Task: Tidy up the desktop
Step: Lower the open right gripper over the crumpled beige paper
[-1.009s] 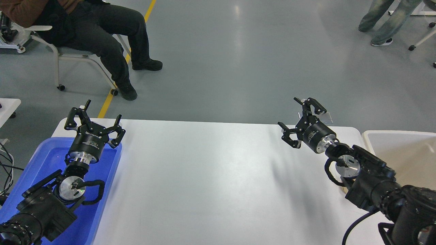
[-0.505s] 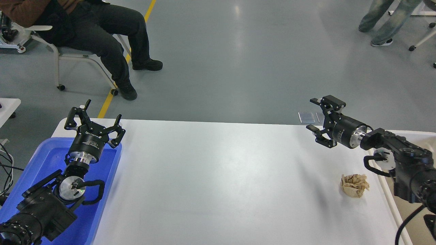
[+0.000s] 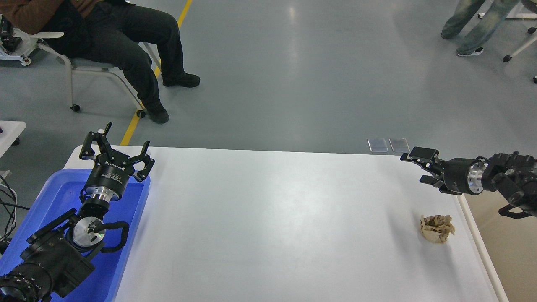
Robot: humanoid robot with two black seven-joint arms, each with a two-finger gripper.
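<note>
The desktop (image 3: 272,218) is a wide glossy white tabletop. A crumpled brown paper wad (image 3: 436,228) lies on it near the right edge. My left gripper (image 3: 115,144) is open and empty, held above the far end of the blue tray (image 3: 54,197) at the left. My right gripper (image 3: 419,167) is open and empty, pointing left over the table's far right corner, above and beyond the paper wad.
A beige bin (image 3: 503,243) stands just past the table's right edge. A seated person (image 3: 126,46) is beyond the far left corner. Another person's legs (image 3: 474,25) stand at the far right. Two small plates (image 3: 388,144) lie on the floor behind the table.
My right arm has swung to the right and drawn back towards the bin, uncovering the paper wad. Its gripper now points left. The left arm has not moved.
</note>
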